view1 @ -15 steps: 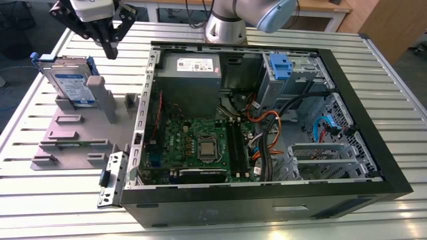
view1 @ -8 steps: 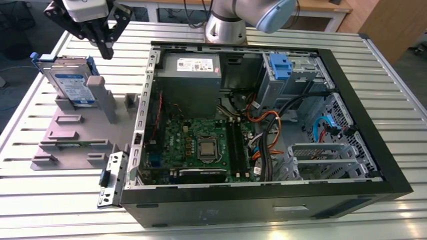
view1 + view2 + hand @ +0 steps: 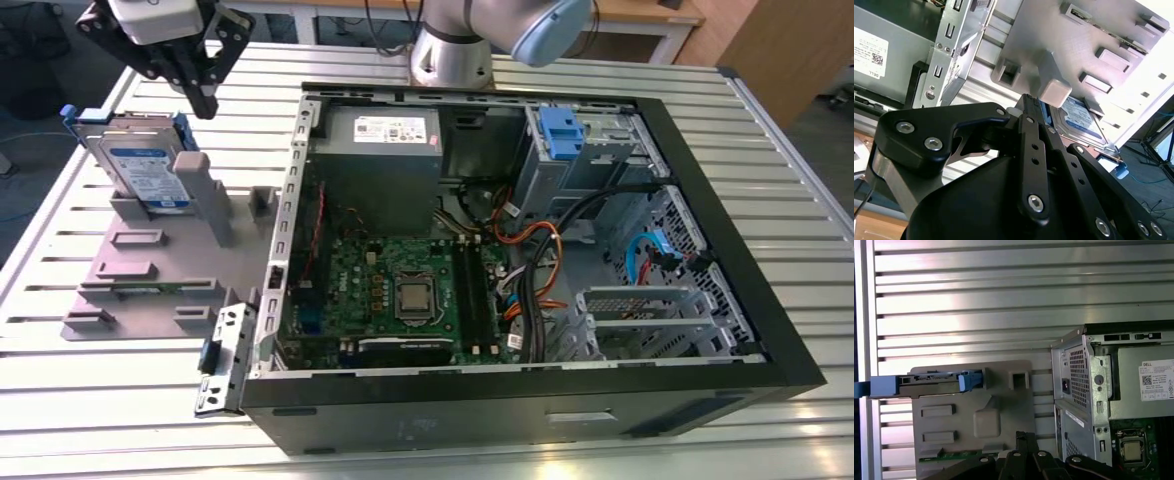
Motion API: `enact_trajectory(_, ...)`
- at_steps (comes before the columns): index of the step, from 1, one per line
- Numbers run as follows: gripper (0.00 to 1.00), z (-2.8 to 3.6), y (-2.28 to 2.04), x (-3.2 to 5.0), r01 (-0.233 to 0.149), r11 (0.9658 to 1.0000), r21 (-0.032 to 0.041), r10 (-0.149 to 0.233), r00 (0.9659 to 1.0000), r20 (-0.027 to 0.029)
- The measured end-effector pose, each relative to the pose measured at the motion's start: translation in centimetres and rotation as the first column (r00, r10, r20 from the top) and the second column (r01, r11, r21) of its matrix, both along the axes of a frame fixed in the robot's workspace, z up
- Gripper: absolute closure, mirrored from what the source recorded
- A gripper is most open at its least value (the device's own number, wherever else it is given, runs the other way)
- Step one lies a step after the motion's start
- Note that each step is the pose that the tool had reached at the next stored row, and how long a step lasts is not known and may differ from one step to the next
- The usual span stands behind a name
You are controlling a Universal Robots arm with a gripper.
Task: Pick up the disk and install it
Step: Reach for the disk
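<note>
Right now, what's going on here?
The robot arm's gripper hangs close by the top of the disk, shut and holding nothing. The disk stands on edge in the grey stand, to the exterior view's left of the open case. It is not yet picked up.

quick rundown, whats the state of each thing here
disk, upright on edge in the stand, not held
gripper, shut, empty, apart from the disk
stand, flat on the table, holding the disk
case, lying on its side, panel off, inside exposed
power supply, mounted in the case
</note>
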State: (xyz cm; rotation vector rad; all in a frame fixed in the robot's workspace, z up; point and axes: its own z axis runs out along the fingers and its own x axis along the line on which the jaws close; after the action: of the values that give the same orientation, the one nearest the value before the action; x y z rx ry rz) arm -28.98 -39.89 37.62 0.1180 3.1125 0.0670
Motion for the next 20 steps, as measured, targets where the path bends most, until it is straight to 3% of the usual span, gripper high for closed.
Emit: enact_trajectory(20, 0.89, -0.18, 0.00, -2.02, 0.000, 1.0000, 0.0000, 0.000, 1.0000, 0.0000)
